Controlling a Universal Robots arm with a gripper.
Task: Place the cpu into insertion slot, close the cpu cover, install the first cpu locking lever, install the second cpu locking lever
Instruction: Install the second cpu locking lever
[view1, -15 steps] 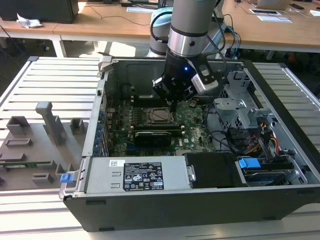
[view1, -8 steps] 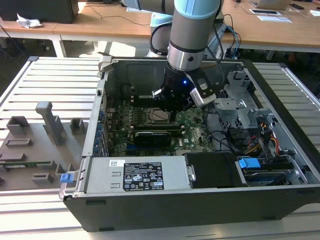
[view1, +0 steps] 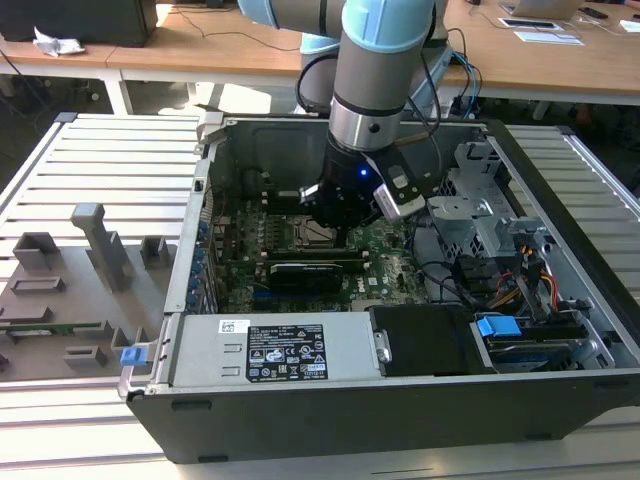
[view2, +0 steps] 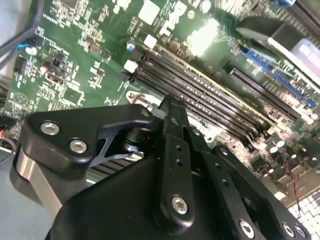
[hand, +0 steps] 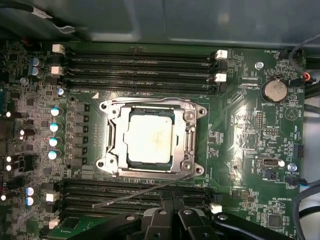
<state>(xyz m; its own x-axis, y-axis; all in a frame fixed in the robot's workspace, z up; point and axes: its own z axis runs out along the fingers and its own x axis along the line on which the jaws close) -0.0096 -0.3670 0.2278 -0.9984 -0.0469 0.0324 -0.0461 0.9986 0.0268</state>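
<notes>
Though dull silver-grey square cpu (hand: 150, 136) sits in grey-rimmed socket beneath shut silver frame cover (hand: 116, 137), thin lever (hand: 145, 192) at 6 o'clock hangs unlatched; black pincer (hand: 172, 220) nearby, opening indiscernible.

Little print clear enough to read. Black label (view1: 288, 357) with rows of small marks sat on grey power supply (view1: 200, 350); smaller white sticker (view1: 234, 326) above it. Tiny white lettering dotted green motherboard (hand: 240, 125) in first wrist view, mostly illegible.
</notes>
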